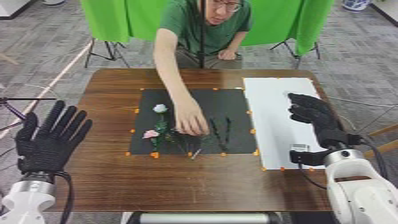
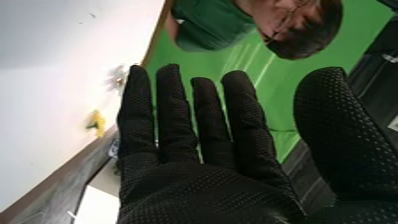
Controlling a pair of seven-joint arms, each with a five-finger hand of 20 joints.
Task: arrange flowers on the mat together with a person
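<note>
On the black mat in the head view lie a white flower and a pink flower, with dark green stems farther right. A person's hand reaches down onto thin stems at the mat's middle; whether it holds any is unclear. My right hand is over the white sheet, right of the mat. My left hand is open at the table's left edge, away from the flowers. In the right wrist view my right hand is open and empty, with a blurred yellow flower beyond its fingers.
The white sheet lies beside the mat on the brown table. Orange markers line the mat's edges. The person leans over the far edge, so that arm crosses above the mat's far side.
</note>
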